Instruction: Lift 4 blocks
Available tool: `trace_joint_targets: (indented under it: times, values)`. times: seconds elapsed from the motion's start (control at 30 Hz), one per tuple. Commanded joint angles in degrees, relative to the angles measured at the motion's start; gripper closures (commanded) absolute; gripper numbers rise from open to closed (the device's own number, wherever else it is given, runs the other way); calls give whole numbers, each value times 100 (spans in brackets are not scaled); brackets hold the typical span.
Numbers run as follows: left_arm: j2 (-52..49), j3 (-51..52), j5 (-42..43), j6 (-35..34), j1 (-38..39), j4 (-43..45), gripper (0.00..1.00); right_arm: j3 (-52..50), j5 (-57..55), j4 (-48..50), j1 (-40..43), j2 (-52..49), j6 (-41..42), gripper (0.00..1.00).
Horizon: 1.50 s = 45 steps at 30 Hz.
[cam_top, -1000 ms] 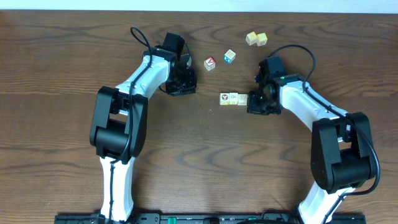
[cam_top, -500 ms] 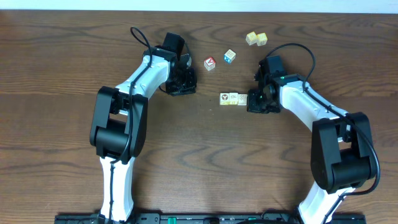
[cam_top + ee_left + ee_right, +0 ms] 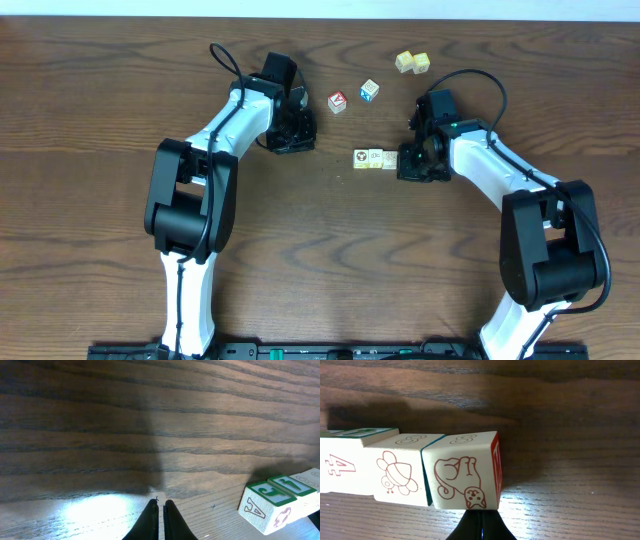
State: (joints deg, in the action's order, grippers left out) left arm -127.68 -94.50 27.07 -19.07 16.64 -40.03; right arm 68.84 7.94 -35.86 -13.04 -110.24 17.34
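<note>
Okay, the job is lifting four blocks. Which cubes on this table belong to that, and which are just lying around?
For the job:
- row of cream blocks beside the right gripper; only three show clearly

Just lying about:
- red-faced cube
- blue-faced cube
- two yellow cubes, side by side near the far edge

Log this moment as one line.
left tool: shut, empty | right tool: shut, at block row end | block row: on table

Row of blocks (image 3: 375, 158) on table (image 3: 100, 100), w/ R claw (image 3: 480, 529) at row's R end.
</note>
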Motion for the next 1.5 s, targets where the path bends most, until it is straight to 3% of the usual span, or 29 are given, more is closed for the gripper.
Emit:
trace_joint_targets:
  times: [0.0,1.07,1.47]
  values:
    - [70,42,13,79,-17,-15,92,111,9,59,-90,-50,-66,99]
    - [70,42,13,79,-17,-15,93,136,754,87,-229,-44,-66,99]
    - [70,42,13,81,-17,0,93,133,-184,264,-673,-46,-17,99]
